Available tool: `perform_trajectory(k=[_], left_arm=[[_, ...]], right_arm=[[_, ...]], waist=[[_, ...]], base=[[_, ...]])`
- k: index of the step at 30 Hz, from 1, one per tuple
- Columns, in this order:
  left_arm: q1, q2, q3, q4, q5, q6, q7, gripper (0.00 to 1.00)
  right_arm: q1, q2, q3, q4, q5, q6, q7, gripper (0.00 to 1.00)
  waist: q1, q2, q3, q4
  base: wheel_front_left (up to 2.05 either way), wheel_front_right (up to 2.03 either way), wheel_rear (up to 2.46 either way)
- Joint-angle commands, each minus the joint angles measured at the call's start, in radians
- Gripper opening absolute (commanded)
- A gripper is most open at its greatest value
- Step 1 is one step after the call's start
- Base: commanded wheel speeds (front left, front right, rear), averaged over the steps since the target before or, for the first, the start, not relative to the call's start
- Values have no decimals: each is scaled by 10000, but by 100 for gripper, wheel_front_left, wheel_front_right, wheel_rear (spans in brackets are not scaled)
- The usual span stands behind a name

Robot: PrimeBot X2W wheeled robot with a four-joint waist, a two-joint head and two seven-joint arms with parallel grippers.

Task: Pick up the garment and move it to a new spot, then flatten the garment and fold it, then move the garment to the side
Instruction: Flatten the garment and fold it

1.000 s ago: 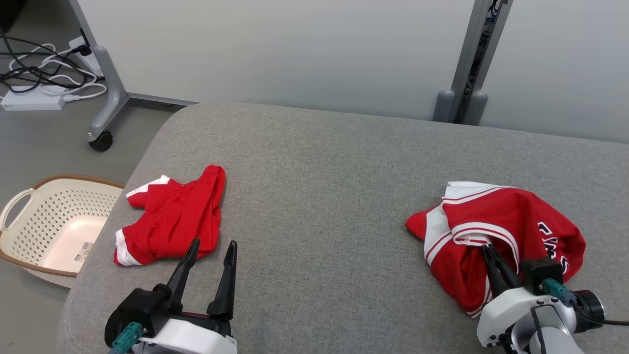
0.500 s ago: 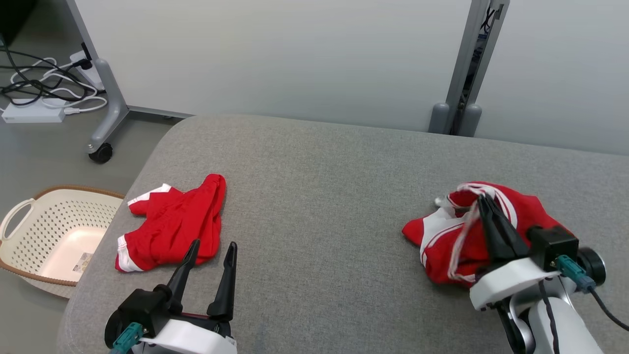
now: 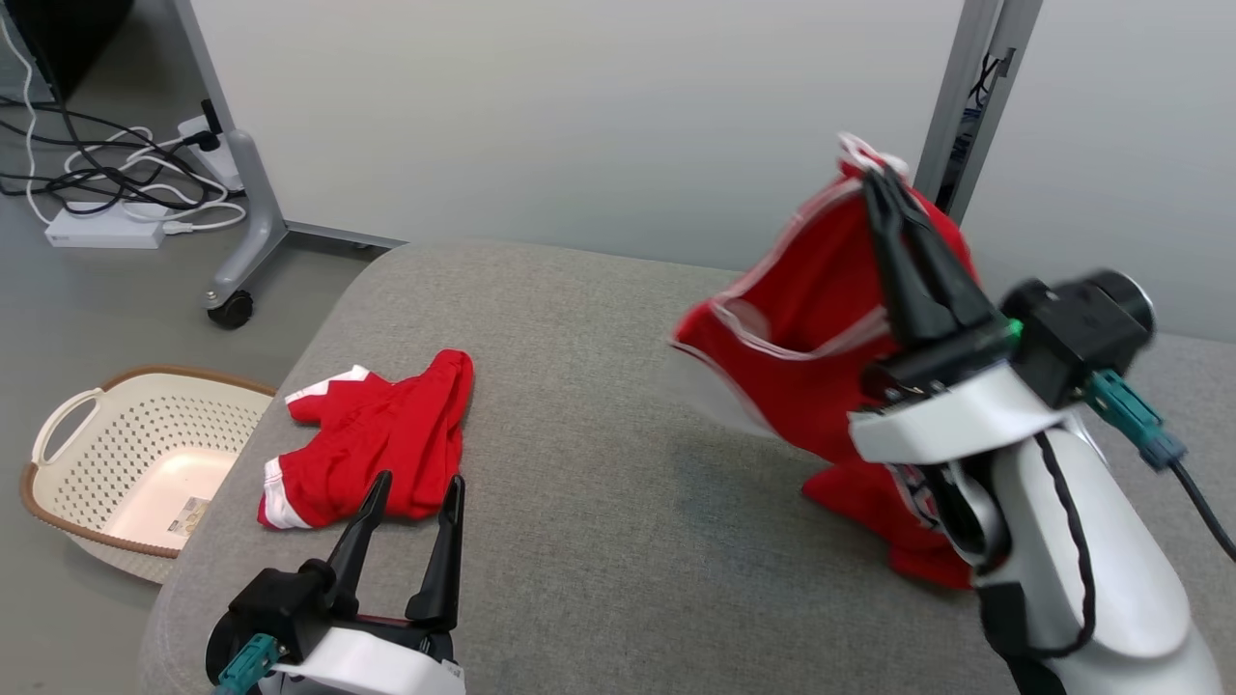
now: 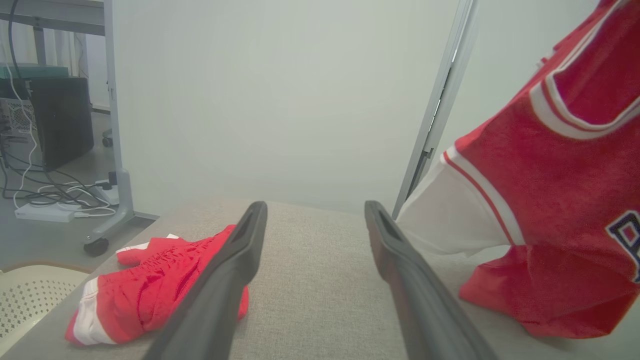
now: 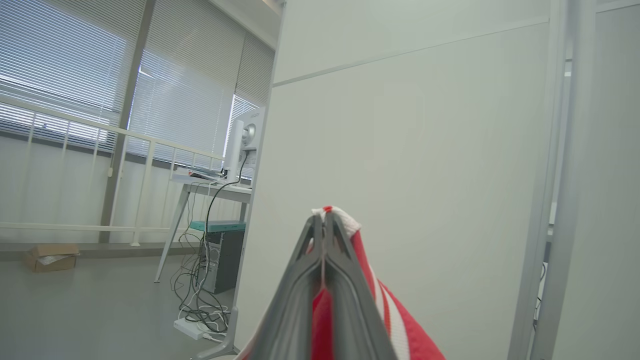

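While the right gripper (image 3: 877, 181) clamps the red jersey (image 3: 801, 323) in the air, the left gripper (image 3: 418, 479) is spread wide. Red shorts (image 3: 377, 446) lie just beside it.

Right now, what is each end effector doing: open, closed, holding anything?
Left end effector: open, holding nothing.
Right end effector: closed on the white-trimmed edge of the red jersey.

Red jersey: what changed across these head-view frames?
The right hand, shut on the striped trim of the red jersey, raised it from a heap until only its lower end rests on the grey table. The left hand stayed open and still near the red shorts, which did not move.
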Motion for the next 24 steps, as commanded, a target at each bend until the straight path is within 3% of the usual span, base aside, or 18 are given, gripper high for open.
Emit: perform_trajectory(k=[1,6,9,17,20,24], left_arm=[[72,37,33,-19,49,5,-13,100],[69,35,-13,32,68,-15,-13,100],[93,32,-92,40,30,-12,-13,100],[159,34,-87,21,114,-2,-13,100],[189,32,-68,-2,105,6,-13,100],[156,37,-114,-16,57,0,-13,100]], right_arm=[[-363,9,307,-50,272,-3,-11,0],[-1822,52,1777,156,1325,-3,-12,0],[-2461,56,1926,326,2029,-3,-11,0],[-2606,73,-323,2195,1402,-3,131,0],[-2378,71,-1462,3482,1477,-3,432,0],[-2319,69,-3174,5449,535,-3,430,0]], waist=[[0,0,-27,76],[0,0,-105,331],[0,0,-134,520],[0,0,-72,810],[0,0,15,817],[0,0,169,756]], base=[[0,0,0],[0,0,0],[0,0,0],[0,0,0],[0,0,0],[0,0,0]])
